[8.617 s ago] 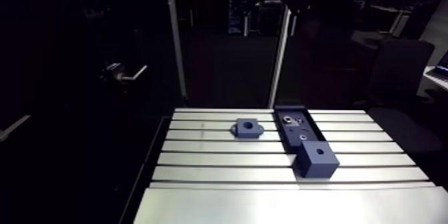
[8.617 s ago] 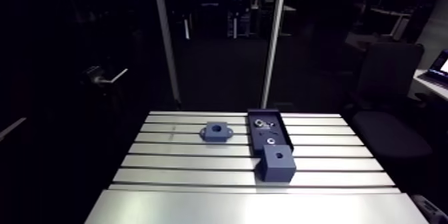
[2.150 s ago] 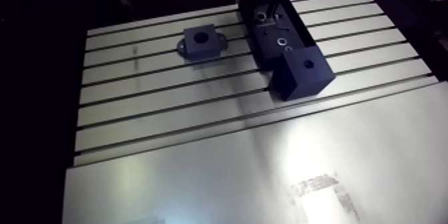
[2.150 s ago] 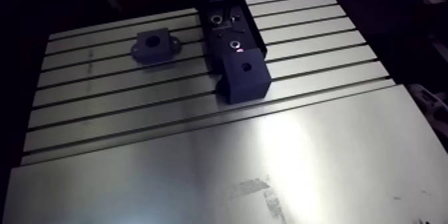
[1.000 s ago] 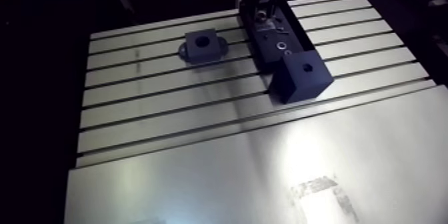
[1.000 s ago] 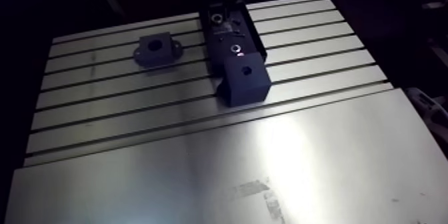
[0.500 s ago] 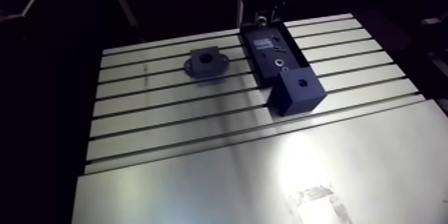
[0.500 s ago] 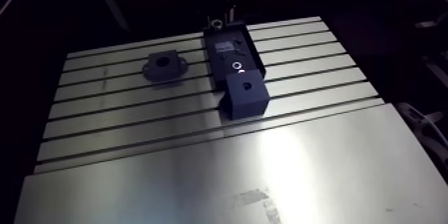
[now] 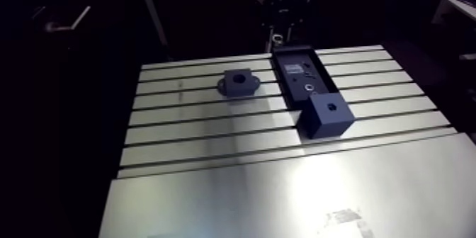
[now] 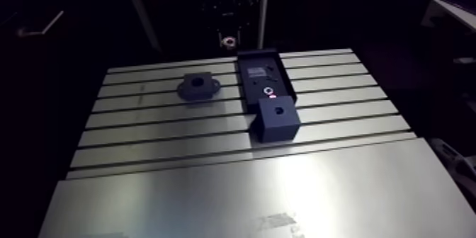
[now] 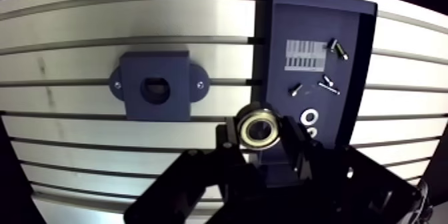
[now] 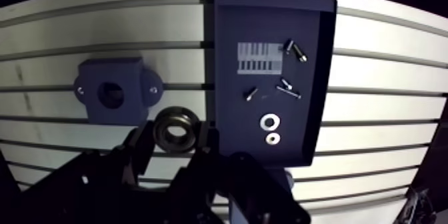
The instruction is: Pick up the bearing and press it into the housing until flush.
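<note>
Firmly pinched between the two dark fingers of the gripper is the bearing, a metal ring with its open face turned to the wrist camera, held over the slotted table. Ahead of the fingers and off to one side lies the dark housing, its round bore empty, apart from the bearing. Ahead on the other side sits a dark tray holding small screws and two washers.

Room's sitting dark while light from above is washing the table, glare blooming on its smooth near plate. Wrist view's bowing the slots; the bearing is glinting in the near-black gripper.
</note>
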Robot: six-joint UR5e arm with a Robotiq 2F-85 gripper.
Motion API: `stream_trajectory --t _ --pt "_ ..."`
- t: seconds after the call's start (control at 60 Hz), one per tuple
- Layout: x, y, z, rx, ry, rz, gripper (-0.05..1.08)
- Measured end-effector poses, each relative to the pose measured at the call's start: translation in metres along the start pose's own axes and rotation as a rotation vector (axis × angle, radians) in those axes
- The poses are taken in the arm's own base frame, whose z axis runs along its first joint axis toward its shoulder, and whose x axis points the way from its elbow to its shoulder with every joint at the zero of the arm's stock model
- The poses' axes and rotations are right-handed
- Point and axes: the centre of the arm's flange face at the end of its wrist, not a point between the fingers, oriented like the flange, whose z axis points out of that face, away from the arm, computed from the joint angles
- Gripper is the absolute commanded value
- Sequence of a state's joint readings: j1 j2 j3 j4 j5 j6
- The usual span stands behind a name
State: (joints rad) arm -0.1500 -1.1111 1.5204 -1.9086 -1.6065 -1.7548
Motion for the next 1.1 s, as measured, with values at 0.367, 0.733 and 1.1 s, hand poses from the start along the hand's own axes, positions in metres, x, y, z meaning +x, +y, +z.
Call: stream_trajectory --t 0.367,0.733,1.1 --pt "-0.008 -0.036 0.014 0.018 0.012 -0.037 0.69" --pt "-0.007 -0.052 0.03 0.027 0.014 -0.043 0.7" --pt "-0.009 -0.073 0.043 0.025 0.009 -0.065 0.72"
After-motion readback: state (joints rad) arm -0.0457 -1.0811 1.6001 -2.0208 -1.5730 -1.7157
